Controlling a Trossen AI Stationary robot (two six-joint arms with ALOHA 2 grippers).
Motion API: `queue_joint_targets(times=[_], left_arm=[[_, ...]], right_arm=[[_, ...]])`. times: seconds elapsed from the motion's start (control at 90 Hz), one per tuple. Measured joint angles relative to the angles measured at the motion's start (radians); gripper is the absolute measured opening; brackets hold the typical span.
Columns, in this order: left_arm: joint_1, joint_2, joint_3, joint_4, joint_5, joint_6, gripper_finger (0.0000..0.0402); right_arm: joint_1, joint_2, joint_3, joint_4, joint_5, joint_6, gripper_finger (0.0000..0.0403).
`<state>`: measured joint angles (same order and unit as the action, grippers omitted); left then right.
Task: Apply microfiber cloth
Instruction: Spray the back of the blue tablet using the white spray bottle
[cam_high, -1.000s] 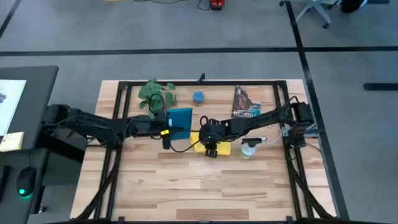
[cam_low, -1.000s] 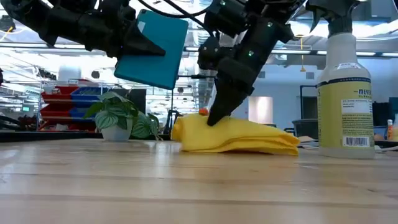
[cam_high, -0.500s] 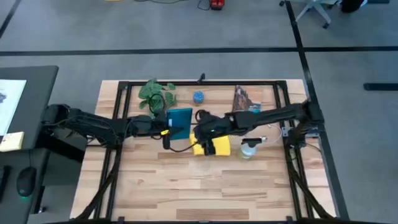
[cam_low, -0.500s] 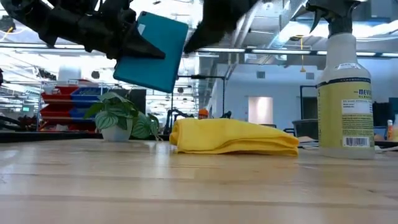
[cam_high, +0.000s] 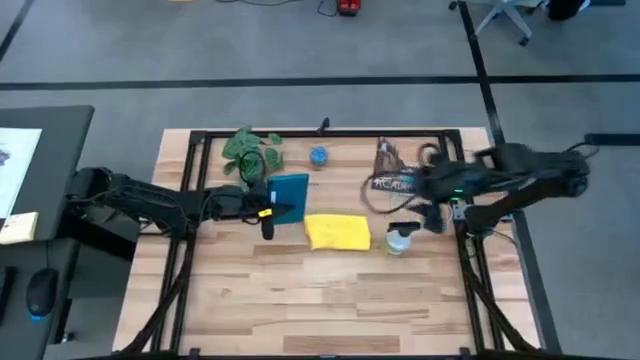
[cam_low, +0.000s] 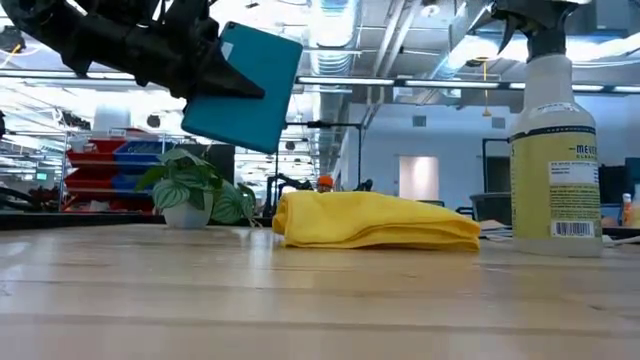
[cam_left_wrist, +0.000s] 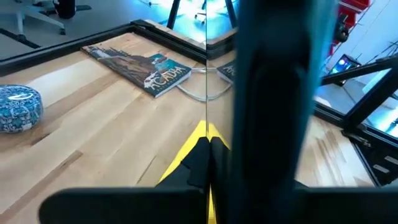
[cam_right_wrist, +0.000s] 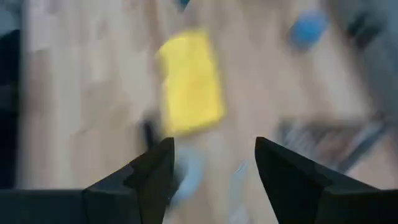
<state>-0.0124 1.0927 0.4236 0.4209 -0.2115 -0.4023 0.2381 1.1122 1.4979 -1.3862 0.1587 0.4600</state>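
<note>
Left tool (cam_high: 268, 212) gripping tablet (cam_high: 289, 192), right tool (cam_right_wrist: 211, 163) wide, blurred, cloth (cam_high: 337, 232) flat

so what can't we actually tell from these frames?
- Right gripper: fingers apart in its wrist view; motion blur smears everything beyond, including the microfiber cloth.
- Left gripper: the teal tablet blocks part of its wrist view, hiding what's behind it.
- Spray bottle: its top is cut off by the low view's upper edge.

You have a soft, matt yellow microfiber cloth (cam_high: 337, 232) lying on a smooth, faintly glossy wooden table (cam_high: 300, 300), beside a clear plastic spray bottle (cam_low: 553, 140).
</note>
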Motion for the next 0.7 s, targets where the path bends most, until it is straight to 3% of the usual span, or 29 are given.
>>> queue_joint_targets(times=[0.178,0.344,0.522,0.7], left_arm=[[0.000,0.000,0.000,0.012,-0.003,0.005,0.0011],[0.000,0.000,0.000,0.024,-0.004,0.010,0.0011],[0.000,0.000,0.000,0.025,0.000,0.019,0.0011],[0.000,0.000,0.000,0.031,0.006,0.032,0.0011]], right_arm=[[0.190,-0.079,-0.128,-0.031,-0.013,0.334,0.0210],[0.326,-0.083,-0.322,0.118,0.079,0.437,0.0210],[0.411,-0.079,-0.508,0.333,0.265,0.458,0.0210],[0.470,-0.079,-0.609,0.433,0.481,0.490,0.0210]])
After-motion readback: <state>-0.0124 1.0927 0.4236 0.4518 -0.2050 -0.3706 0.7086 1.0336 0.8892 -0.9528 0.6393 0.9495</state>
